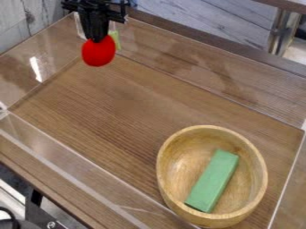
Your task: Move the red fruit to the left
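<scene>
The end effector (pixel 93 32) was squeezed tight on the red fruit (pixel 99 51) from above, so it would not drop while held near the far left of the bench (pixel 131 117).

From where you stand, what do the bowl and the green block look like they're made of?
The bowl looks like smooth wood or bamboo, judging by its tan colour. The green block could be painted wood or plastic, its colour flat and even.
</scene>
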Robot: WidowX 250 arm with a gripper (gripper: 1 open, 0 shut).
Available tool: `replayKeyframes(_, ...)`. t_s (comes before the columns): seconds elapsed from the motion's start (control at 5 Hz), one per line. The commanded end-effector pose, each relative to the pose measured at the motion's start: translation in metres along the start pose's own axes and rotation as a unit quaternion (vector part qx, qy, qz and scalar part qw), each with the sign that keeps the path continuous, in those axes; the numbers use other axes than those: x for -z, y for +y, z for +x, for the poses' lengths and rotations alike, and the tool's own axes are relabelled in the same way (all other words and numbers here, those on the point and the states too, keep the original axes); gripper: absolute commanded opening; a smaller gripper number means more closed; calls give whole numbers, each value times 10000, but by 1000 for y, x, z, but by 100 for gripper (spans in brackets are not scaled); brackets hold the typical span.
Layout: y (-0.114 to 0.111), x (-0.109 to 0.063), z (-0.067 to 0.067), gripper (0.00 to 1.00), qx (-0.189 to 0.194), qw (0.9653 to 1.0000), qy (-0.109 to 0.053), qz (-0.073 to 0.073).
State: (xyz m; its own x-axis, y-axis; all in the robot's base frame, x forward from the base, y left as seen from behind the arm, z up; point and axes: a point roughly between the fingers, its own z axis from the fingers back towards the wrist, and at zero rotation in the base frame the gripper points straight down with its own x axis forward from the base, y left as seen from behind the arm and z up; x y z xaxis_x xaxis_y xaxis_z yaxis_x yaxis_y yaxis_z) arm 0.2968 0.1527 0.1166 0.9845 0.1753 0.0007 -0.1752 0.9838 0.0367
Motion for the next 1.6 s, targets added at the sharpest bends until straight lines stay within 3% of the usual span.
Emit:
replayKeyframes(0.0,20,-15,19,0,-108,9994,-266,179)
replayKeyframes(0.4,27,2,30,0,-232,9990,-214,306)
replayKeyframes(0.8,52,9,44,0,-373,9986,-119,343)
replayKeyframes(1.4,40,25,25,0,303,9992,-67,236)
